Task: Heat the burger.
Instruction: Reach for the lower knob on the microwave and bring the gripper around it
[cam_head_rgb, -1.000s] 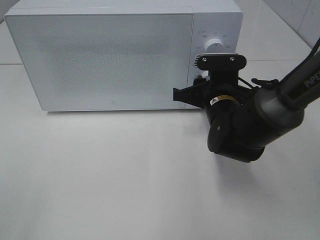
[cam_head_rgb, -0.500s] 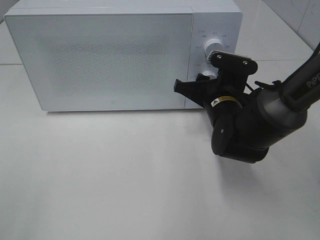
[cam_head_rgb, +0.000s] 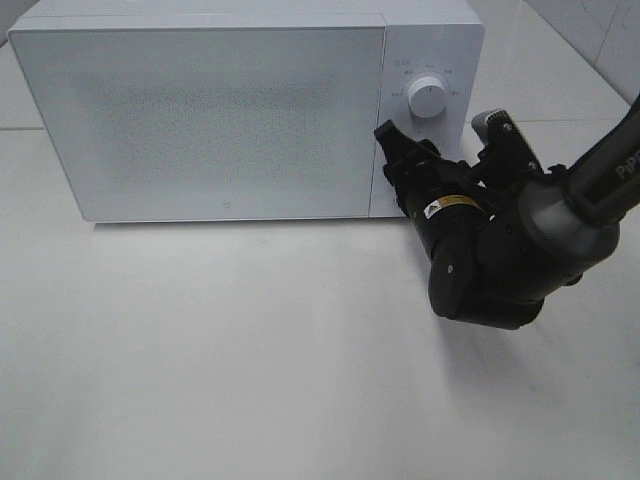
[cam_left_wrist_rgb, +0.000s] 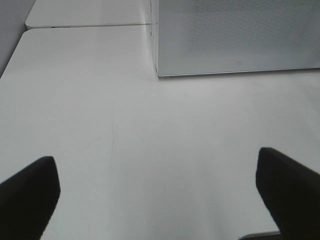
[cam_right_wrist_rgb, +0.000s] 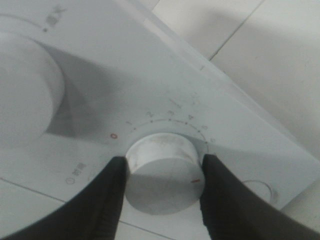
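The burger is not in view. The microwave (cam_head_rgb: 230, 205) stands on the table (cam_head_rgb: 250, 350) with its door (cam_head_rgb: 200, 120) closed. The dotted front hides the inside, so the burger is probably behind it, but this cannot be confirmed.

Possible faults:
- Door side: if the burger is not inside, the oven will run empty.
- Control side: the lower knob (cam_right_wrist_rgb: 161, 147) is smooth and round. The fingers (cam_right_wrist_rgb: 107, 195) may slip on it, so the wrist turns and the timer does not.
- A turn carried too far sets too long a time.
- Pressure against the panel may shift the microwave on the smooth table.

Jaws:
- Left gripper (cam_left_wrist_rgb: 156, 165): jaws wide apart, holding nothing, above the bare table near the microwave's front corner.
- Right gripper (cam_right_wrist_rgb: 162, 172): jaws part closed and clamped on the lower knob, one finger on each side. The upper knob (cam_head_rgb: 428, 98) is untouched.
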